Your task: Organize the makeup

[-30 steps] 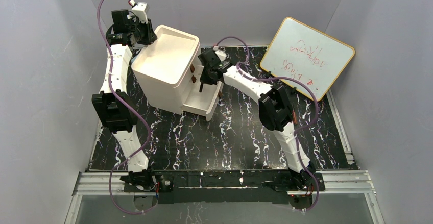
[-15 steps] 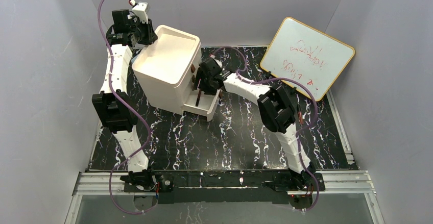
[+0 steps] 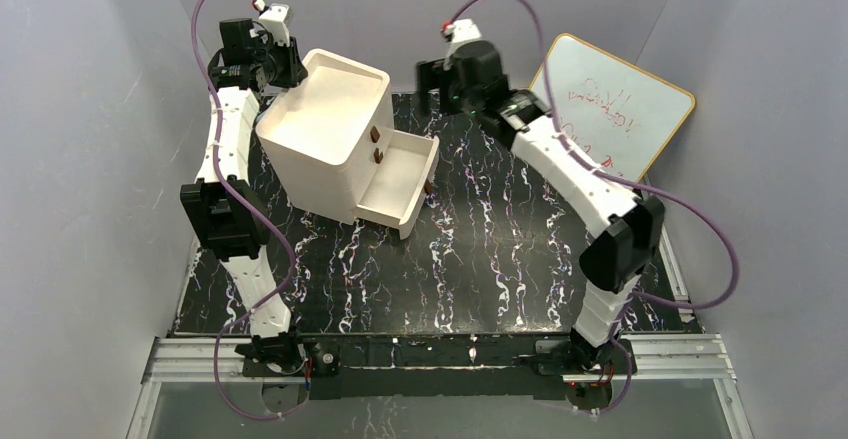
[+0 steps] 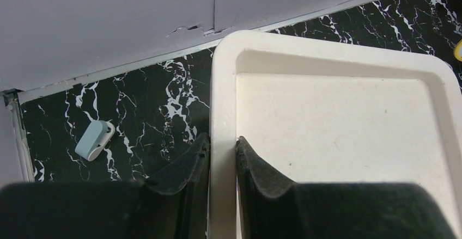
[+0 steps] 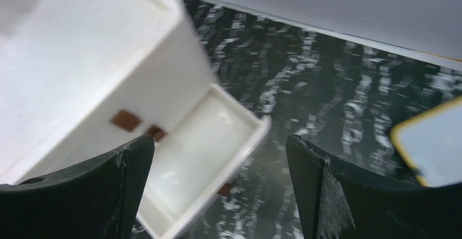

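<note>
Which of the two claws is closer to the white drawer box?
Left. The left gripper pinches the top rim of the box; the right gripper hangs open in the air beyond its drawer side, apart from it, near the whiteboard.

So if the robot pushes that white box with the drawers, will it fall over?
Probably not easily: the drawer box looks broad and sits on the table. It seems stiff, since the left end effector pinches its thin rim and nothing bends. The open bottom drawer could slide or rattle if shoved.
</note>
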Action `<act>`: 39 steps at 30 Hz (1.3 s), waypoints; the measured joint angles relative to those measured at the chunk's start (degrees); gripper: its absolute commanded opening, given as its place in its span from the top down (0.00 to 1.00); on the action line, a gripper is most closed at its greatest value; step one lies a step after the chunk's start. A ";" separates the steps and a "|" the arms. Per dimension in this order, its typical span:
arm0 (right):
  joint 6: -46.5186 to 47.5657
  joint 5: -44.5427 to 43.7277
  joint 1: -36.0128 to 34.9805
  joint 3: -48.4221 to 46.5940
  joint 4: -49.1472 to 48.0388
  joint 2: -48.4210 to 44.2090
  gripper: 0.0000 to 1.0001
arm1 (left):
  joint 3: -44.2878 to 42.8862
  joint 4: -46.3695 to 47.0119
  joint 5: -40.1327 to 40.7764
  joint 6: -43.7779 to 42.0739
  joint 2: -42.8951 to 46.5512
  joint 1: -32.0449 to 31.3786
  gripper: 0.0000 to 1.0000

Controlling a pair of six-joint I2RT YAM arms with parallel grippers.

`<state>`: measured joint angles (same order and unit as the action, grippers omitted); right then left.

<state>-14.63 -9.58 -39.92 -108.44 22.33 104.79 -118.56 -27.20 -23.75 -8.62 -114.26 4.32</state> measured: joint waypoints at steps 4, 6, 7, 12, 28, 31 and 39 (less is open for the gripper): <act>3.80 -3.82 8.61 2.89 4.39 -5.20 0.02 | -0.04 -0.02 -0.02 -0.13 -0.07 0.00 1.00; 4.63 -6.16 13.77 8.87 6.14 -8.52 0.02 | -0.37 -0.24 -0.07 -0.13 -0.28 0.00 1.00; 4.76 -7.50 16.85 12.61 7.65 -10.05 0.02 | -0.61 -0.35 -0.15 -0.13 -0.44 0.00 1.00; 4.79 -12.15 24.35 25.16 12.41 -13.62 0.02 | -1.68 -1.25 -0.26 -0.13 -0.94 0.00 1.00; -1.79 -12.76 46.18 44.22 15.19 -25.35 0.09 | -3.02 -1.75 -1.33 -0.09 -1.88 0.04 1.00; -3.58 -9.70 48.72 47.98 14.40 -26.27 0.09 | -3.08 -1.73 -1.60 -0.07 -1.99 0.04 1.00; -8.15 -2.32 53.68 53.96 12.15 -26.95 0.11 | -2.54 -1.33 -1.55 -0.35 -1.81 0.04 1.00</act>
<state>-22.79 -11.90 13.76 -54.48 34.48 77.84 -121.10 -28.53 -25.30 -8.97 -116.07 4.36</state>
